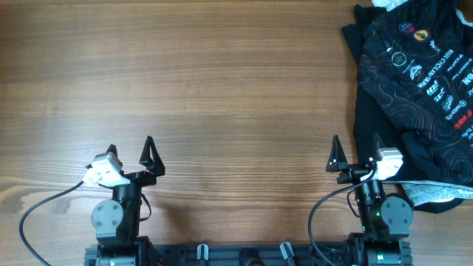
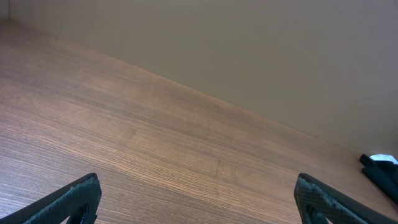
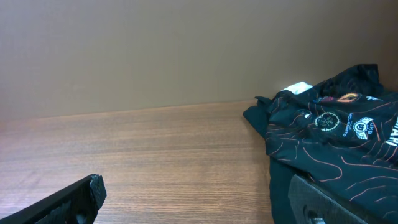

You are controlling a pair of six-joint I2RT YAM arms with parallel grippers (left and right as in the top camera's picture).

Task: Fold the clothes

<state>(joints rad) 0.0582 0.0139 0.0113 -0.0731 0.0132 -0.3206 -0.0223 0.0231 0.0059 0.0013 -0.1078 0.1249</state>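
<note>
Both arms (image 1: 122,205) are black, with triangular fingers (image 1: 152,157) and white wrist modules (image 1: 104,172) (dark cables (image 1: 31,209)).

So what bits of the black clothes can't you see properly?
- Overhead: the black T-shirt runs off the top and right edges, hiding its full shape.
- Overhead: its logos are too small to read.
- Overhead: a white scrap is cut by the top edge; cannot tell what it is.
- Left wrist: only a dark corner shows at the right edge.
</note>
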